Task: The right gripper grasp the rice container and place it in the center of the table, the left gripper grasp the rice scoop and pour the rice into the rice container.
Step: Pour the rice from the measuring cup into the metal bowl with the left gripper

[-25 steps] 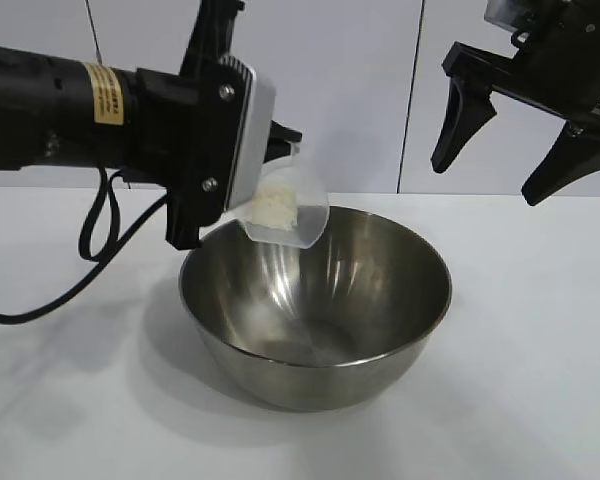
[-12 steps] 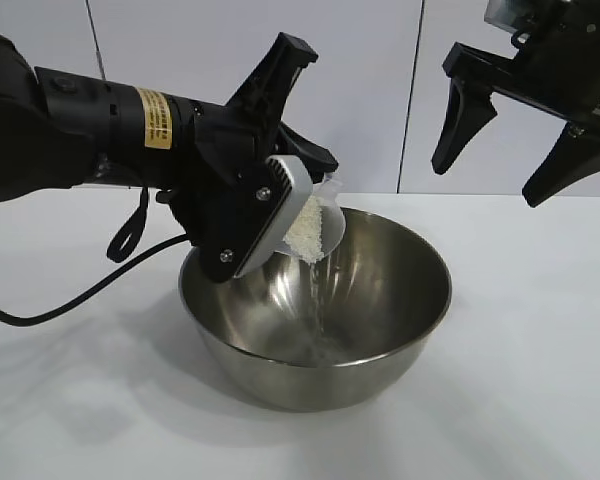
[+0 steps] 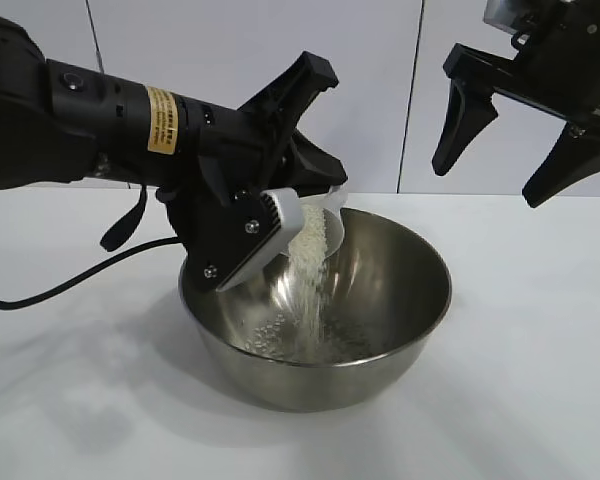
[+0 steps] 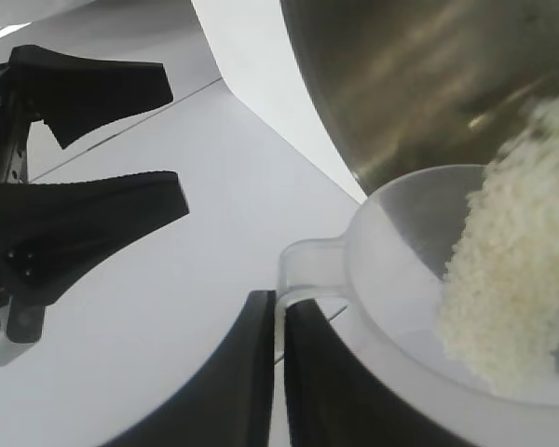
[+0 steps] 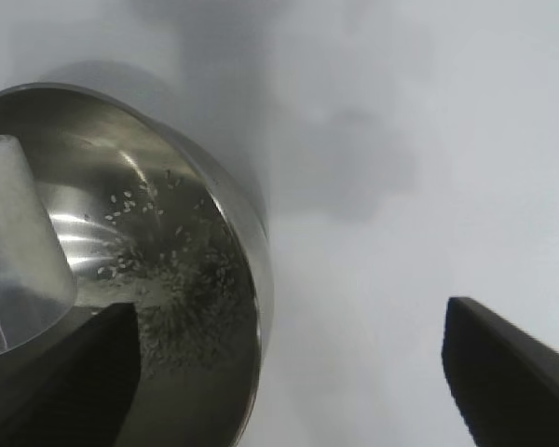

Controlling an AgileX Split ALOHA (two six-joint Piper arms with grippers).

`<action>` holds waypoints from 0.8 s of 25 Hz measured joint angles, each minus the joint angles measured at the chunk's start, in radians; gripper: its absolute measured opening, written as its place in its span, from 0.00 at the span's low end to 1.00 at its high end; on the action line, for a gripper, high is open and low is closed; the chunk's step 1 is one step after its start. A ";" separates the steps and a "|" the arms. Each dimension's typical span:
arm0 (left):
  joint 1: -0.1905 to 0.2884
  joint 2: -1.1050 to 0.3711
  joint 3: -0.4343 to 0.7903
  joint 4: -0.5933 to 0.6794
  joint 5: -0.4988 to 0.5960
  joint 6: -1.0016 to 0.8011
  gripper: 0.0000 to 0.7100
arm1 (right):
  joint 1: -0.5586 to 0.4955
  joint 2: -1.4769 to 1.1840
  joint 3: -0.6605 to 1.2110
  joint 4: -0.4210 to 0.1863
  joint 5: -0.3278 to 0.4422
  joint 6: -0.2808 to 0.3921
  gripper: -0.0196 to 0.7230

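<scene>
The steel rice container (image 3: 380, 370) stands in the middle of the white table (image 3: 520, 400). My left gripper (image 3: 320, 190) hangs over its near-left rim, shut on the tab handle (image 4: 303, 270) of the clear rice scoop (image 3: 325, 225). The scoop is tipped steeply, and rice (image 3: 305, 290) streams from it into the container. The left wrist view shows the fingertips (image 4: 261, 312) pinching the handle and rice (image 4: 508, 270) sliding over the scoop's lip. Scattered grains (image 5: 177, 298) lie on the container's floor. My right gripper (image 3: 487, 182) hangs open, high at the right, holding nothing.
A black cable (image 3: 80, 275) from the left arm trails over the table at the left. White wall panels (image 3: 380, 80) stand behind. Bare table lies right of the container (image 5: 401, 186) and in front of it.
The left gripper has rolled further over and tipped the scoop. The rice, first heaped inside the scoop, now pours into the container. The right gripper has not moved.
</scene>
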 joint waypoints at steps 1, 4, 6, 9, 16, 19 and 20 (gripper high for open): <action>0.000 0.000 -0.006 0.014 0.006 0.001 0.02 | 0.000 0.000 0.000 0.000 0.000 0.000 0.85; 0.000 0.000 -0.026 0.055 0.018 0.001 0.02 | 0.000 0.000 0.000 0.000 0.000 -0.007 0.85; 0.000 0.000 -0.033 0.077 0.027 0.001 0.02 | 0.000 0.000 0.000 0.000 0.000 -0.009 0.85; 0.000 0.000 -0.036 0.117 0.039 0.001 0.02 | 0.000 0.000 0.000 0.000 0.000 -0.012 0.85; 0.000 0.000 -0.037 0.213 0.055 0.001 0.02 | 0.000 0.000 0.000 0.000 0.005 -0.014 0.85; 0.000 0.000 -0.037 0.230 0.057 0.003 0.02 | 0.000 0.000 0.000 0.000 0.005 -0.014 0.85; 0.000 0.000 -0.037 0.232 0.058 0.007 0.02 | 0.000 0.000 0.000 0.000 0.005 -0.015 0.85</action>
